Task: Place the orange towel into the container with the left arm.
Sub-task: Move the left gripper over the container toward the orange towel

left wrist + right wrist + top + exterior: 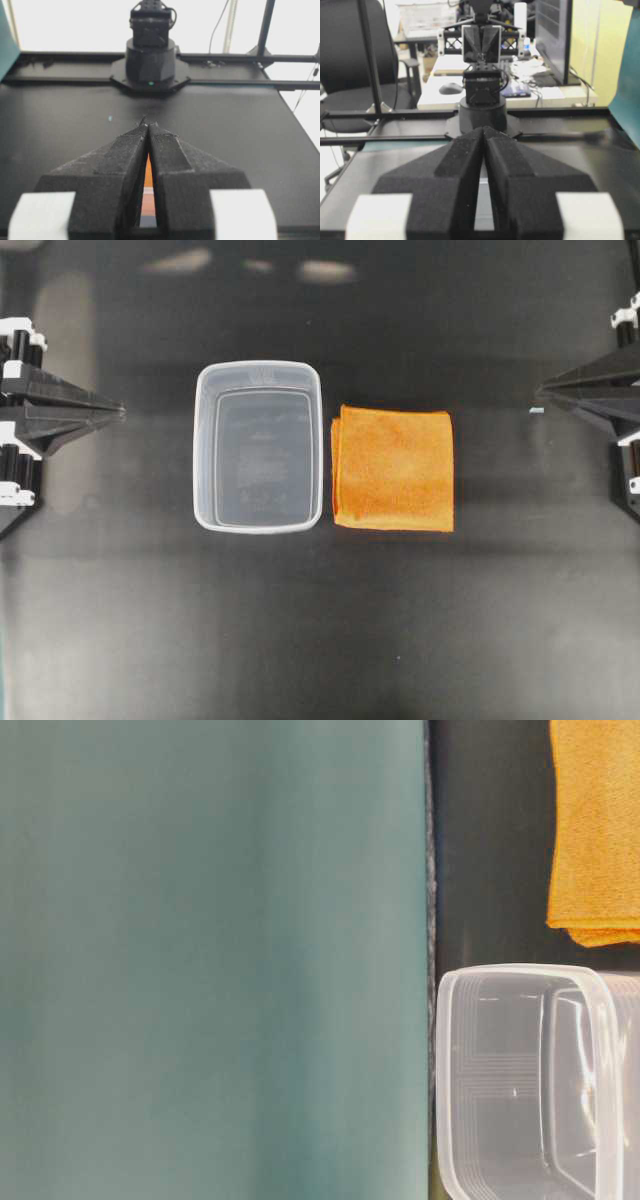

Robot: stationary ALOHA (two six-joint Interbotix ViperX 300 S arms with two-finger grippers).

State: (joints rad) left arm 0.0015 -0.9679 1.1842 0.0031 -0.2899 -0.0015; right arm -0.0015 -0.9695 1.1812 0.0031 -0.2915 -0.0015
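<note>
- Your left tool (118,412) sits at the far left edge of the overhead view, tip pointing toward the middle of the desk (320,620). Its fingers are pressed together with nothing between them; the left wrist view confirms this, the two black fingers (125,165) meeting at the tip.
- You will find the container (258,446) next along, left of centre, upright and empty, its long side running away from the camera. It stands well apart from the left tool.
- The orange towel (393,469) lies flat and folded just beside the container's right wall, almost touching its rim. The container therefore stands between your left tool and the towel.
- In the left wrist view only a thin strip of orange (148,175) shows through the slit between the fingers.
- Your right tool (541,392) rests at the far right edge, fingers likewise closed on nothing, well apart from the towel.
- The table-level view shows the towel (596,830) and the container (530,1080) close together on the desk.
</note>
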